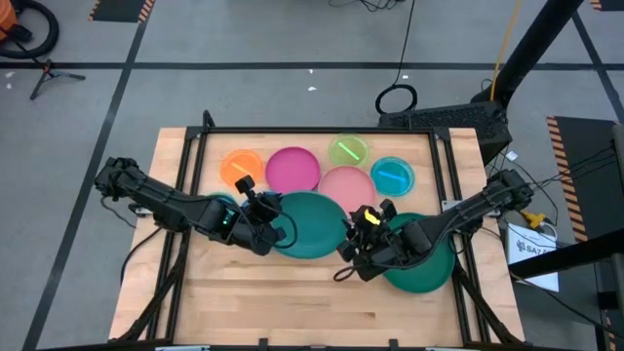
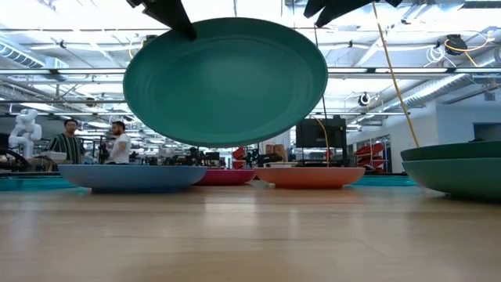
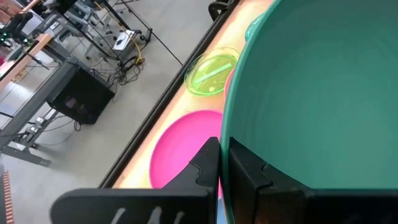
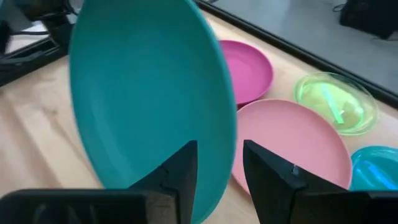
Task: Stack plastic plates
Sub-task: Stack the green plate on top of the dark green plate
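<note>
A large teal plate [image 1: 312, 226] hangs tilted above the table, clear of the wood in the low view [image 2: 225, 82]. My left gripper [image 1: 255, 207] is shut on its left rim. My right gripper [image 1: 359, 232] is open at the plate's right rim, with one finger on each side of the edge [image 4: 227, 134]. Orange [image 1: 241, 166], magenta [image 1: 292, 168], pink [image 1: 347, 185], lime [image 1: 348, 149] and light blue [image 1: 392, 175] plates rest flat along the far side. A dark green plate [image 1: 429, 271] lies under the right arm. My left gripper [image 3: 219, 149] pinches the teal plate's rim [image 3: 225, 127], one finger inside the dish and one outside, coming level from the table's left. The plate is lifted clear and tilted. My right gripper [image 4: 221, 155] straddles the opposite rim; I cannot tell whether a finger touches it.
A blue plate [image 2: 129, 176] sits at the left under the left arm. Bare wood lies along the table's near side [image 1: 292, 292]. Raised dark rails [image 1: 450, 175] border the table. People stand far off in the room [image 2: 94, 142].
</note>
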Tool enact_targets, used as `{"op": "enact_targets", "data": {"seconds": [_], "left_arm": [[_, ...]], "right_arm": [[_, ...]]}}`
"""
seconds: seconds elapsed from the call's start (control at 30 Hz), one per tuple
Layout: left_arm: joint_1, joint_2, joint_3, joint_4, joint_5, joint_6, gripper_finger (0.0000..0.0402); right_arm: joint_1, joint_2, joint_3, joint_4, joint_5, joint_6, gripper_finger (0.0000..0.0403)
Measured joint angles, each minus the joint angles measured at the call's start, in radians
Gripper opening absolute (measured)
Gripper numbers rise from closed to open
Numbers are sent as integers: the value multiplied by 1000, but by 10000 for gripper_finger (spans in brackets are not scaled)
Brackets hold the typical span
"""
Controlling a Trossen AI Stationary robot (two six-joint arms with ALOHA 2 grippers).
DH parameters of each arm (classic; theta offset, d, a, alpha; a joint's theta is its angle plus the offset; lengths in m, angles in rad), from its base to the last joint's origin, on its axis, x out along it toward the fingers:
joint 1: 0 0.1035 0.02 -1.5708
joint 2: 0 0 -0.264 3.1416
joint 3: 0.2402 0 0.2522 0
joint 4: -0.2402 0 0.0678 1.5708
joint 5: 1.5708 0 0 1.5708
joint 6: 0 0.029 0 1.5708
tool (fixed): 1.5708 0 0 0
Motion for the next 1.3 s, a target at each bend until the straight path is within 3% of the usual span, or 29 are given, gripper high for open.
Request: {"op": "enact_targets", "data": {"seconds": [0.6,0.73,0.9,1.1,1.3], "left_arm": [[0,0,0,5,4,-3,19],[0,0,0,5,4,-3,19],[0,0,0,5,3,3,19],[0,0,0,6,6,0,29],[-1,0,0,13,8,-1,83]], "right_arm": [[-82,98,-12,-15,3,27,117],[-87,98,-12,-6,3,24,86],[-87,98,-12,4,-3,5,15],[-87,96,-12,3,-30,-6,11],[-91,92,-12,-7,-64,-33,7]]}}
